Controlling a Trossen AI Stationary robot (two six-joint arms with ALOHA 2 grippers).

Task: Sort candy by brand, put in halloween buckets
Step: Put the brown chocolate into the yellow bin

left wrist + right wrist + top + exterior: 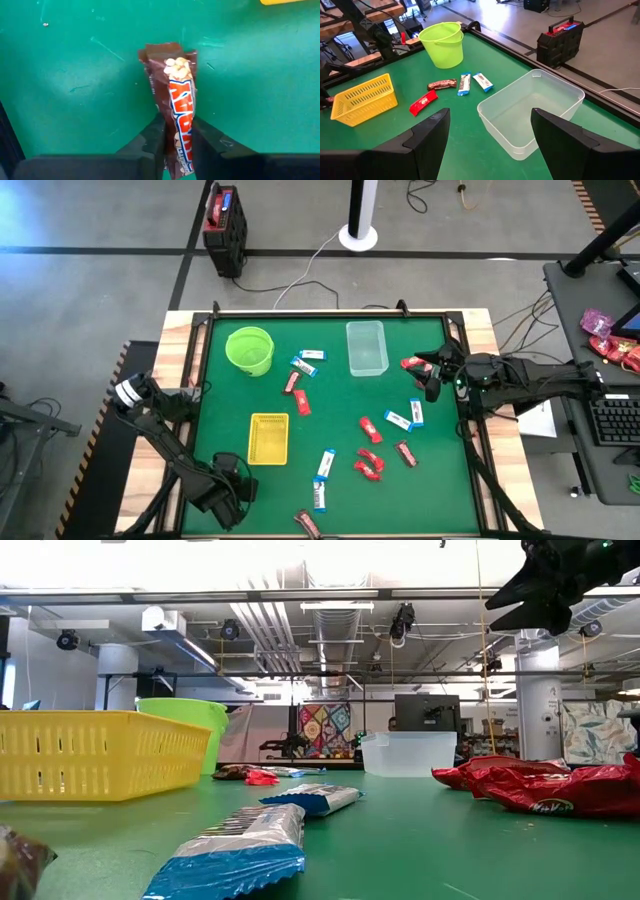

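My left gripper (178, 135) hovers near the table's near-left corner (232, 480), shut on a dark brown candy bar (175, 85) with red-and-white lettering. My right gripper (490, 130) is open and empty, up above the table near its right edge (431, 377), beside the clear tub (366, 347). The lime-green bucket (250, 350) stands far left, and the yellow basket (268, 438) sits in the near-left middle. Red (370, 430), blue-and-white (326, 464) and brown (308, 523) bars lie flat and scattered on the green mat. My left gripper pinches the brown bar between its two fingers (155, 137) at one end of the wrapper (181, 142), coming from above and pointing down. The bar runs out sideways from the fingertips, its free end (167, 50) over the mat. Whether that end touches the mat cannot be told.
A red bar (411, 364) lies just by the right gripper. A raised frame runs around the mat (330, 313). The yellow basket's edge (285, 1) shows beyond the held bar. Bare mat lies between basket and near edge (270, 500).
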